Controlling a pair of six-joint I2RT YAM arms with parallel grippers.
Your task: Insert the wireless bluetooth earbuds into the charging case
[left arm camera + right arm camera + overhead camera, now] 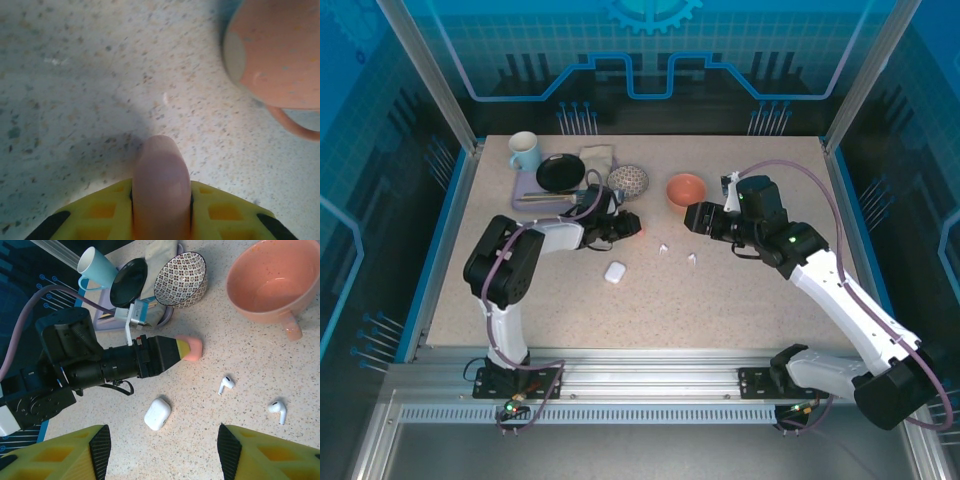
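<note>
My left gripper (161,192) is shut on a salmon-pink, pebble-shaped charging case (160,175), its rounded end sticking out past the yellow fingers just above the table. From the right wrist, the same pink case (192,347) shows at the left gripper's tip (632,224). A white charging case (157,413) lies closed on the table (614,271). Two white earbuds (226,384) (278,409) lie loose to its right (663,247) (692,258). My right gripper (162,455) hovers open above them with nothing between its fingers (698,218).
A salmon cup (686,189) stands beyond the earbuds, close to the pink case (280,50). At the back left are a patterned bowl (628,180), a black dish (560,172), a pale blue mug (525,152) and a cloth (597,155).
</note>
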